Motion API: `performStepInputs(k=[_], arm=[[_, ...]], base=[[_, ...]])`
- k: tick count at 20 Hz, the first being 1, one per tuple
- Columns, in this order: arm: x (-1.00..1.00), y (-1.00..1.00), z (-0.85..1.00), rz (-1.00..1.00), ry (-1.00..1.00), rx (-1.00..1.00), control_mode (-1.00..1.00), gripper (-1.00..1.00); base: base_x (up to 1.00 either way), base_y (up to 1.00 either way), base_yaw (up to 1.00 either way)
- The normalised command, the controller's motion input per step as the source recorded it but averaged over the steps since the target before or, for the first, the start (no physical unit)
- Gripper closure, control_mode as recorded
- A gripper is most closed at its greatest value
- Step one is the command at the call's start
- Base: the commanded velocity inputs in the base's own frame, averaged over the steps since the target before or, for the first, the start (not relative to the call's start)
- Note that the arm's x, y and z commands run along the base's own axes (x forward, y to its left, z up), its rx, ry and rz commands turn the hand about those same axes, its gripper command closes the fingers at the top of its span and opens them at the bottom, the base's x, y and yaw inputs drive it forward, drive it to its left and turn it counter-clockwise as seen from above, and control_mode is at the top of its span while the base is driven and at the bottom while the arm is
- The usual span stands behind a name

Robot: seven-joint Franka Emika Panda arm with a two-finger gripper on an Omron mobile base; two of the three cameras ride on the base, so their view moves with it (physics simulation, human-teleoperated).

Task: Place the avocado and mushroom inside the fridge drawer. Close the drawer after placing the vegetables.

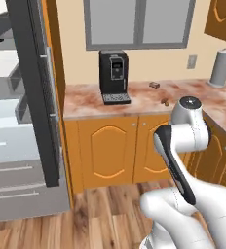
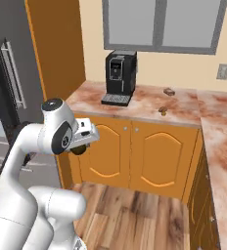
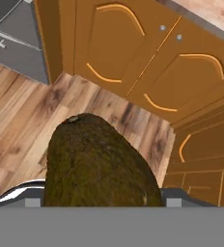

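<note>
my jaws held the avocado (image 3: 97, 164) firmly above the floor (image 3: 22, 125), so i judged a slow, level swing toward the fridge drawer (image 1: 8, 124) best.

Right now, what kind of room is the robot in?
A kitchen, most likely. A black coffee machine stands on a marbled counter over orange cabinets, and an open fridge sits at the left.

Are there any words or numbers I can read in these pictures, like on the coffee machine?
No text can be read anywhere.
Coffee machine: its small front panel has pale marks, too small and blurred to read.
Wall outlet: no lettering visible.
Avocado in the gripper: no sticker or label.
</note>
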Motion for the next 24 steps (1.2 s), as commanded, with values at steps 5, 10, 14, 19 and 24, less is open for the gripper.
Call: performStepInputs(k=[5,10,14,19,24], arm=[[0.0,0.0,0.0,0.0,0.0,0.0,1.0,1.0],[0.0,0.0,0.0,0.0,0.0,0.0,1.0,1.0],[0.0,0.0,0.0,0.0,0.0,0.0,1.0,1.0],[0.0,0.0,0.0,0.0,0.0,0.0,1.0,1.0],[0.0,0.0,0.0,0.0,0.0,0.0,1.0,1.0]], base=[[-0.61,1.0,0.12],[-0.45,1.0,0.12],[-0.15,1.0,0.07],[0.31,1.0,0.0],[0.75,0.79,-0.06]])
